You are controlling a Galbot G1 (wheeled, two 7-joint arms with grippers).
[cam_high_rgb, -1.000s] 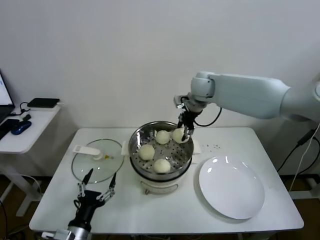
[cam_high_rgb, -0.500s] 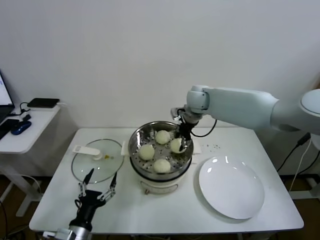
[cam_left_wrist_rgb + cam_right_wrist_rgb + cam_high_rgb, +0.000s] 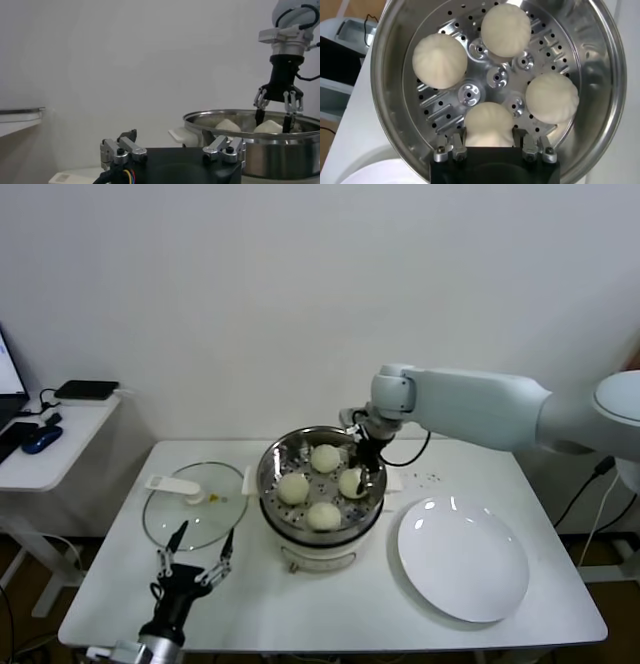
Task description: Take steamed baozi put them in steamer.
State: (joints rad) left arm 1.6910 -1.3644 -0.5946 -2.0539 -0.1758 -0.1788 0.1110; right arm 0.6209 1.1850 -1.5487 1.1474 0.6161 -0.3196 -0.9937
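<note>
The steamer (image 3: 270, 484) stands mid-table, a shiny steel pot on a white base. Three steamed baozi (image 3: 325, 457) (image 3: 293, 487) (image 3: 323, 515) lie on its perforated tray (image 3: 495, 77). My right gripper (image 3: 362, 467) reaches down into the pot on its right side, shut on a further baozi (image 3: 350, 482) that sits low, at the tray. In the right wrist view that baozi (image 3: 488, 124) fills the space between the fingers (image 3: 459, 142), with the others (image 3: 440, 61) (image 3: 506, 30) (image 3: 552, 97) around it. My left gripper (image 3: 198, 556) waits open near the table's front left edge.
A glass lid (image 3: 195, 504) with a white handle lies left of the steamer. A large white plate (image 3: 463, 557) with nothing on it sits at the right front. A side desk (image 3: 50, 454) with dark items stands beyond the table's left edge.
My right gripper has come down from the steamer's right rim into the pot, carrying the baozi down to the tray. The left arm has not moved.
</note>
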